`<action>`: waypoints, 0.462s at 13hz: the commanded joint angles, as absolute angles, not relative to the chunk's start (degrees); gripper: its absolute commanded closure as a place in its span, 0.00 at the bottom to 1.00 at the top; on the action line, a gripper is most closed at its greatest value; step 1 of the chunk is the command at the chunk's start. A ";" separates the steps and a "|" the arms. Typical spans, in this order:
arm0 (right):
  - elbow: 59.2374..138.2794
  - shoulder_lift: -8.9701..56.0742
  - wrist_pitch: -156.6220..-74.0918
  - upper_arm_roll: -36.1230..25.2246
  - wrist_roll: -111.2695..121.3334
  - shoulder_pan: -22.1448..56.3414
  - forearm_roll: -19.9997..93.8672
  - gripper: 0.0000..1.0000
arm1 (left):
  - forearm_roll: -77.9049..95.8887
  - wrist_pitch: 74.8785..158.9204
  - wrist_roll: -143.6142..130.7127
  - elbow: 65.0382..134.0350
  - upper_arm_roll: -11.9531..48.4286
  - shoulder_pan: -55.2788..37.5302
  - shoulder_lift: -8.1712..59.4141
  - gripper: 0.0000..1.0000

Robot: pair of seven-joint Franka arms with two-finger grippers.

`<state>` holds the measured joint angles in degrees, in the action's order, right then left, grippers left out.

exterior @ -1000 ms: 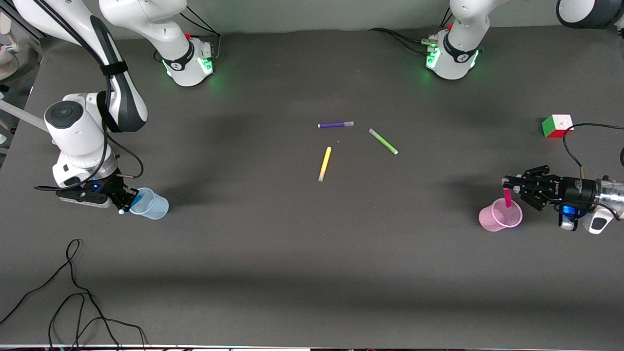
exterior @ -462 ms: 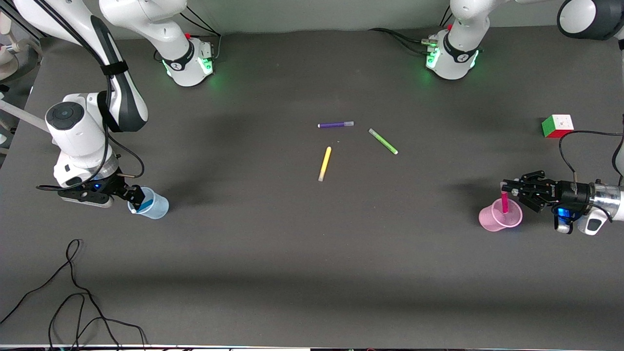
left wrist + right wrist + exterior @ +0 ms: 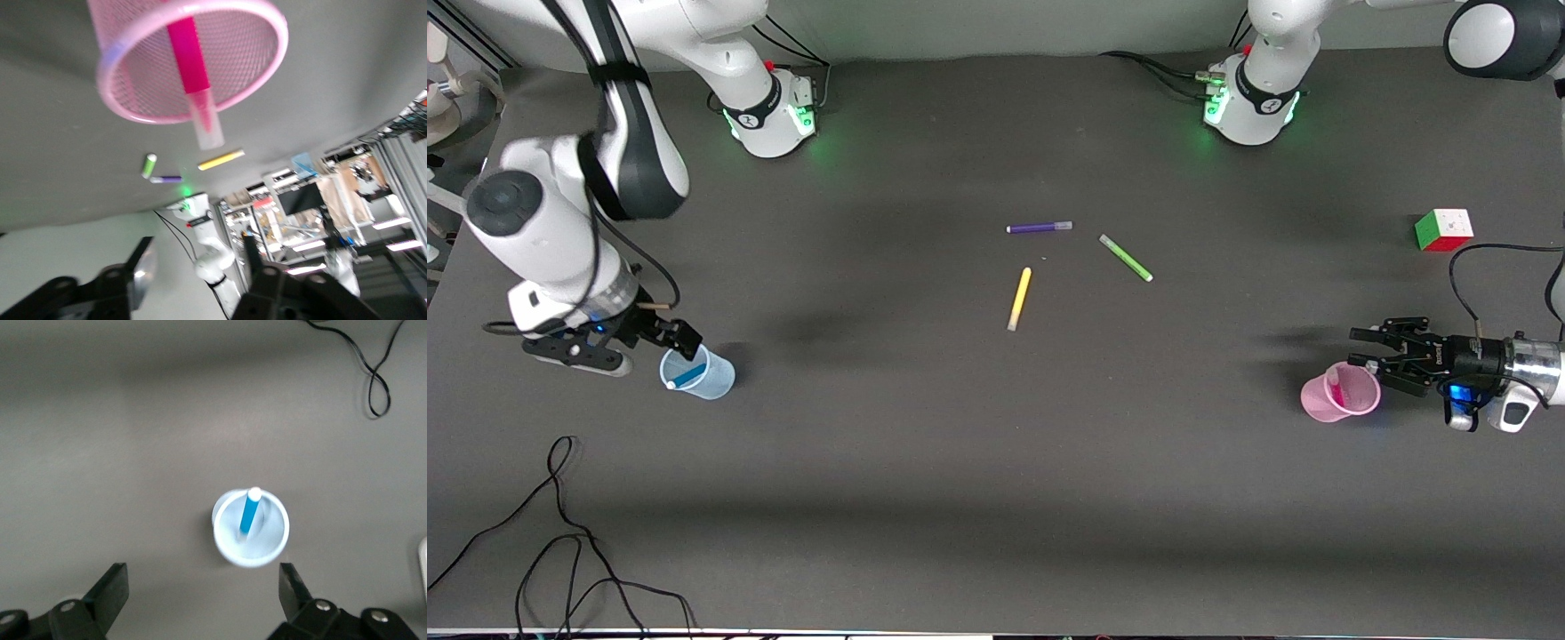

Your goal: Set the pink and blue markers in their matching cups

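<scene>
The blue marker (image 3: 685,378) leans inside the pale blue cup (image 3: 716,378) at the right arm's end of the table. My right gripper (image 3: 679,339) is open and empty just above that cup. In the right wrist view the cup (image 3: 270,540) stands upright with the marker (image 3: 249,513) in it, ahead of the open gripper (image 3: 203,587). The pink marker (image 3: 1334,388) sits in the pale pink cup (image 3: 1316,402) at the left arm's end. My left gripper (image 3: 1357,348) is open and empty beside that cup. The left wrist view shows the pink cup (image 3: 247,53), the marker (image 3: 189,60) and the open gripper (image 3: 197,267).
A purple pen (image 3: 1039,228), a green pen (image 3: 1126,258) and a yellow pen (image 3: 1019,298) lie mid-table. A colour cube (image 3: 1443,229) stands near the left arm's end. A loose black cable (image 3: 560,533) lies near the front edge, at the right arm's end.
Both grippers opened and let go. The blue marker dropped into the blue cup and the pink marker into the pink cup. The right gripper rose and drew back from its cup.
</scene>
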<state>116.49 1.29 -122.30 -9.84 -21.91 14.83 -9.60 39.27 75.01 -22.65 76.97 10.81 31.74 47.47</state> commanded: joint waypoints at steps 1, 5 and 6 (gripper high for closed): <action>109.19 -1.23 -109.56 -5.29 -21.53 12.57 -8.26 0.00 | 30.80 74.01 -22.32 71.82 11.16 30.94 45.19 0.00; 105.47 -5.70 -100.73 -4.92 -17.15 10.38 1.04 0.00 | 12.60 76.81 -21.80 73.29 11.16 24.36 33.08 0.00; 105.47 -6.84 -99.59 -4.92 -16.96 10.02 1.32 0.00 | 9.26 77.60 -21.80 75.39 11.08 23.04 29.91 0.00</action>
<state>105.40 -4.56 -101.60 -5.53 -19.69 12.22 -1.33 15.17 75.22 -22.49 70.53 12.28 26.79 37.09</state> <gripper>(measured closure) 0.000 0.000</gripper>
